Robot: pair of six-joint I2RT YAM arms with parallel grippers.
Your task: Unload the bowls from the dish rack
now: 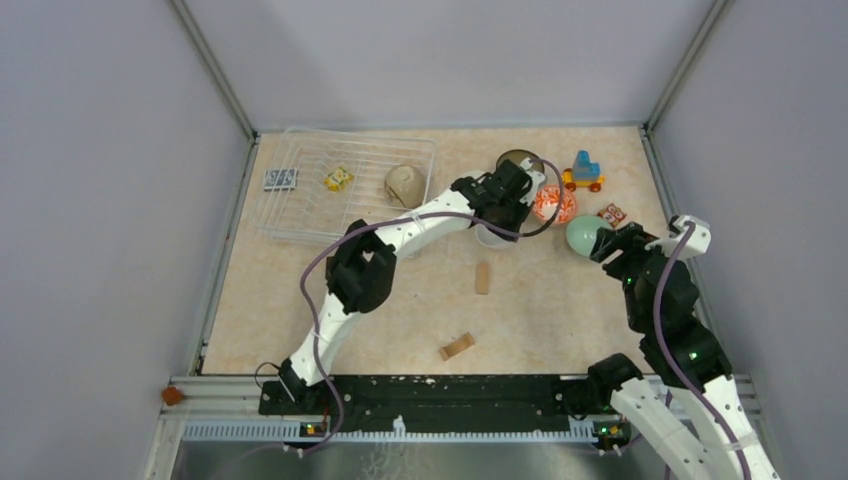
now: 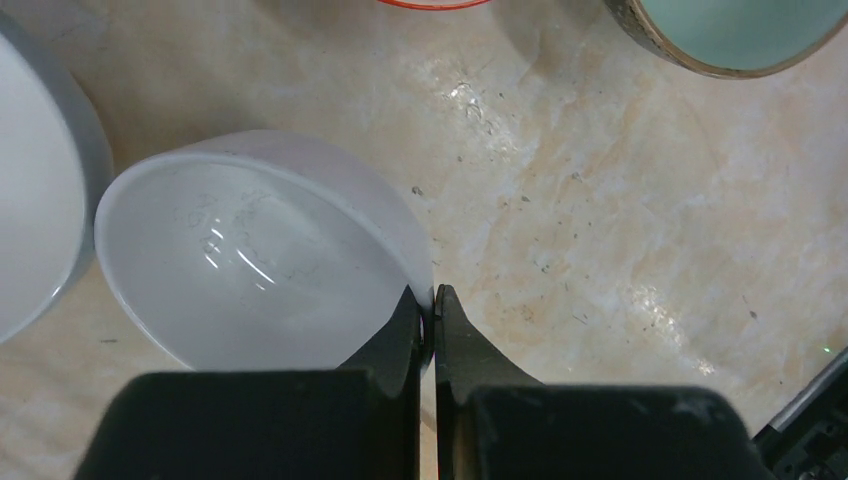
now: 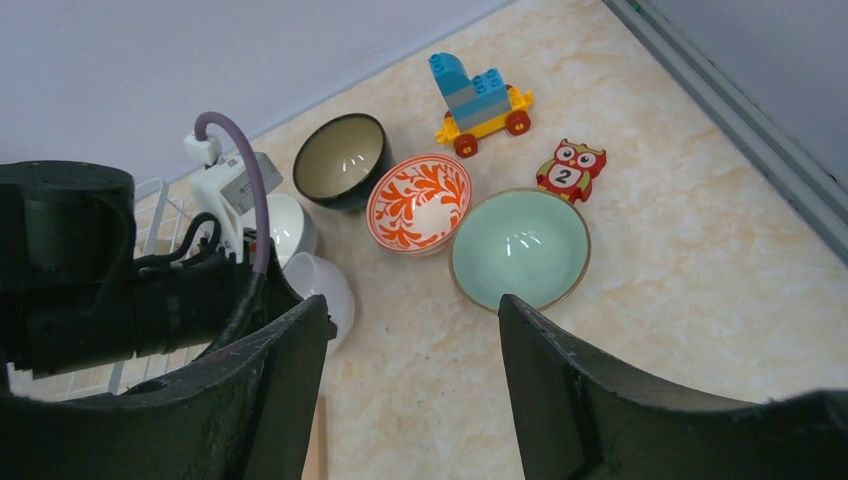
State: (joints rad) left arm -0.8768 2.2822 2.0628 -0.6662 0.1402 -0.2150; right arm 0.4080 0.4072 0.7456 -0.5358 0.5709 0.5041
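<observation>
Left pincer (image 2: 431,312) clamped on white bowl (image 2: 250,260) rim, bowl down on desk (image 2: 600,250). Right pincer (image 3: 410,312) apart. Tan bowl (image 1: 405,185) in dish rack (image 1: 310,210), leftward; left arm nearer.

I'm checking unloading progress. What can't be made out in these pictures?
Left wrist: whether the left gripper pinches the white bowl is hidden by its fingers.
Top view: the left arm covers most of that bowl.
Top view: the yellow item in the dish rack is too small to name.
</observation>
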